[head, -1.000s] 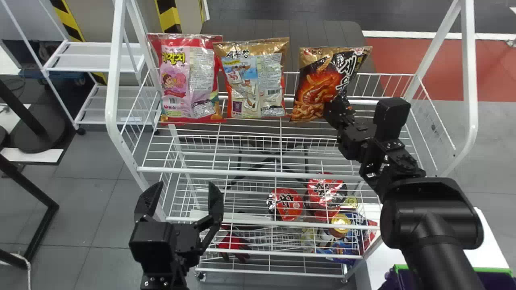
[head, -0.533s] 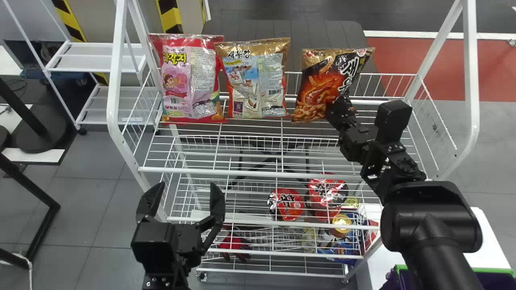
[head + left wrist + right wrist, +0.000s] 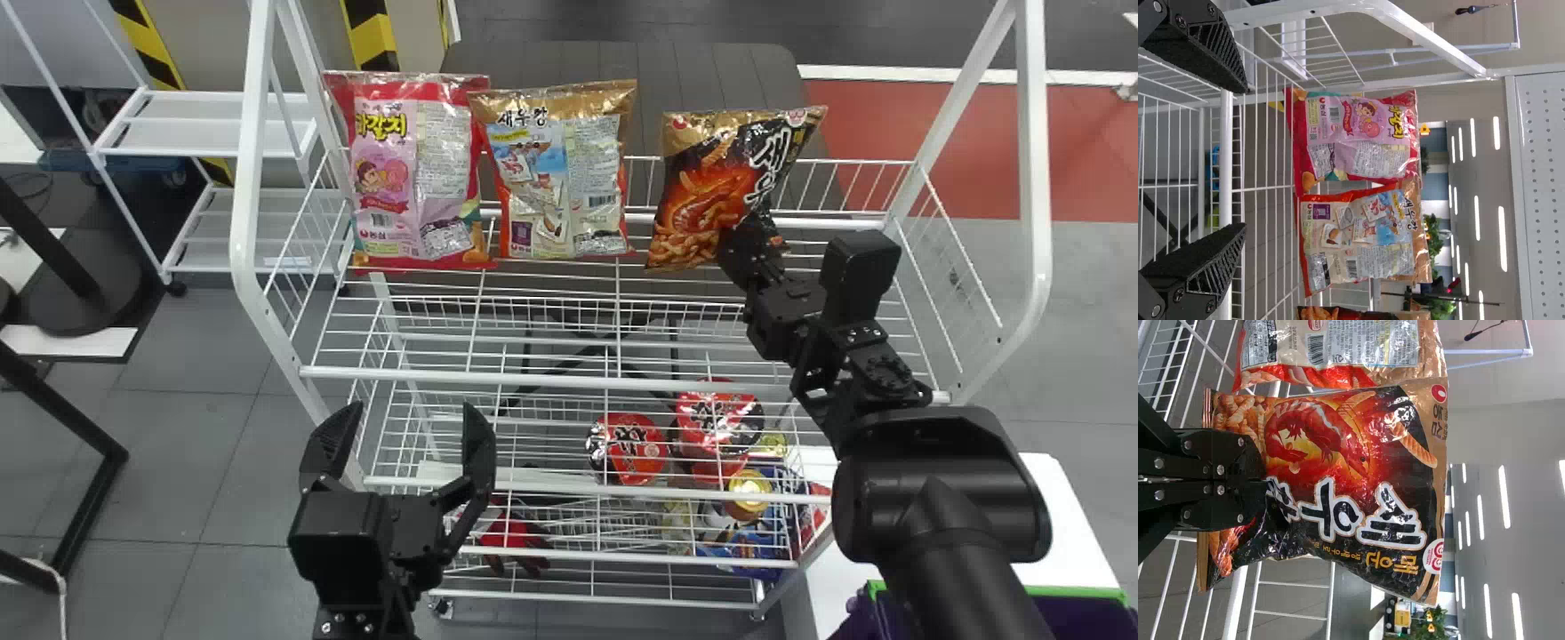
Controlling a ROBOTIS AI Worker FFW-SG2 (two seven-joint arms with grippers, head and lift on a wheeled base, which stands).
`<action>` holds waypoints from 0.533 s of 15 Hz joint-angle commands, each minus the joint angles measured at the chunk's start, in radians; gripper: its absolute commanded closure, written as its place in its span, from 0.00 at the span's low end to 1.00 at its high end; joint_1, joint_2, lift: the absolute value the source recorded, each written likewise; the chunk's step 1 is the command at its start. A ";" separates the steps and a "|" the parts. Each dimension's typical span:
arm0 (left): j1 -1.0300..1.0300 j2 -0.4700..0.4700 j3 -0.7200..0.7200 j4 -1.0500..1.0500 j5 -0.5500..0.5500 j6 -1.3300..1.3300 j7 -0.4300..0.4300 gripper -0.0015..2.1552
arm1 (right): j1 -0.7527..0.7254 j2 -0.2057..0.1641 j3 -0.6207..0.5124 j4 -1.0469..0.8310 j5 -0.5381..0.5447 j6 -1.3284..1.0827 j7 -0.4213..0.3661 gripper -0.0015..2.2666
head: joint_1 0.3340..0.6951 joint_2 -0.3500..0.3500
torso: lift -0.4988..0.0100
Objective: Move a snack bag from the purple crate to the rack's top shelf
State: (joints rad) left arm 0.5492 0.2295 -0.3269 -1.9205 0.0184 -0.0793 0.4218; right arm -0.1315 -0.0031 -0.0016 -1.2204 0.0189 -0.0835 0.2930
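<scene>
A black and orange snack bag (image 3: pixel 718 187) stands on the right part of the rack's top shelf (image 3: pixel 533 378), leaning slightly. My right gripper (image 3: pixel 751 249) is shut on its lower front; in the right wrist view the gripper (image 3: pixel 1265 480) pinches the bag (image 3: pixel 1351 473) near its bottom. My left gripper (image 3: pixel 400 444) is parked open and empty in front of the rack's left side; the left wrist view has the same gripper (image 3: pixel 1238 160) with its fingers wide apart. The purple crate (image 3: pixel 1080 618) is at the bottom right corner, partly behind the right arm.
A pink snack bag (image 3: pixel 413 173) and a gold one (image 3: pixel 564 178) stand side by side at the shelf's left and middle. White posts (image 3: pixel 1036 178) rise at both ends. Red-lidded cups (image 3: pixel 628 449) sit on a lower shelf. A white table (image 3: pixel 1067 533) stands at the right.
The held bag has shifted slightly down and right beside the gold bag, and the right gripper and forearm have lowered a little. The left arm has stayed put.
</scene>
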 commanded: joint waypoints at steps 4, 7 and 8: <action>0.000 -0.001 0.000 0.001 0.000 -0.004 0.000 0.04 | -0.022 0.004 -0.001 0.033 -0.011 0.003 0.006 0.76 | 1.00 0.50 | 0.98; 0.000 -0.001 0.000 0.001 0.000 -0.004 0.000 0.04 | -0.022 0.004 0.003 0.036 -0.014 0.003 0.011 0.76 | 1.00 0.50 | 0.98; -0.002 -0.001 0.002 0.001 0.000 -0.004 0.000 0.04 | -0.022 0.004 0.006 0.036 -0.014 0.003 0.011 0.76 | 1.00 0.50 | 0.98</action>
State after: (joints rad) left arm 0.5491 0.2286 -0.3267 -1.9190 0.0184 -0.0835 0.4218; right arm -0.1532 -0.0031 0.0012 -1.1846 0.0052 -0.0819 0.3038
